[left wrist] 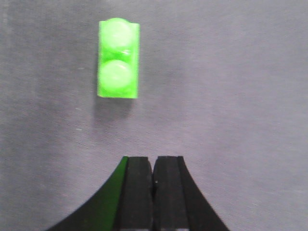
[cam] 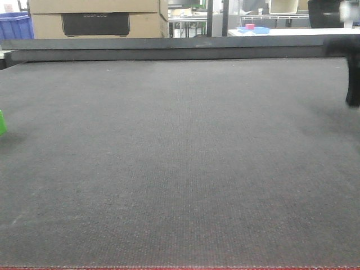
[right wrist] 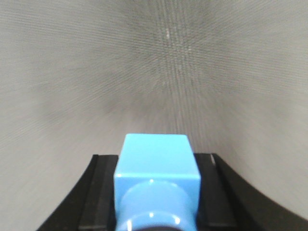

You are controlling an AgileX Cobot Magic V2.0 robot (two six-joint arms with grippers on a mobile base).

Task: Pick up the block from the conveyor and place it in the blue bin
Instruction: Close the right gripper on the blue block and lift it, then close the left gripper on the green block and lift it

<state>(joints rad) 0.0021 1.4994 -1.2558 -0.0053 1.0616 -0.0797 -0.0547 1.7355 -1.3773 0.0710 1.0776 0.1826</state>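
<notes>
The conveyor [cam: 180, 169] is a wide dark grey woven belt with a thin red front edge. A green two-stud block [left wrist: 118, 58] lies flat on it, ahead of and slightly left of my left gripper [left wrist: 154, 166], which is shut with nothing between its fingers. In the front view, that green block [cam: 2, 122] just shows at the belt's left edge. My right gripper [right wrist: 155, 159] is shut on a light blue block [right wrist: 156, 166] and holds it above the belt. A dark part of the right arm [cam: 353, 84] hangs at the far right. A blue bin [cam: 16, 25] stands beyond the belt at the back left.
A raised dark rail [cam: 169, 49] runs along the belt's far side. Behind it stand a cardboard box [cam: 95, 17] and a white table [cam: 292, 31] carrying small pink and blue items.
</notes>
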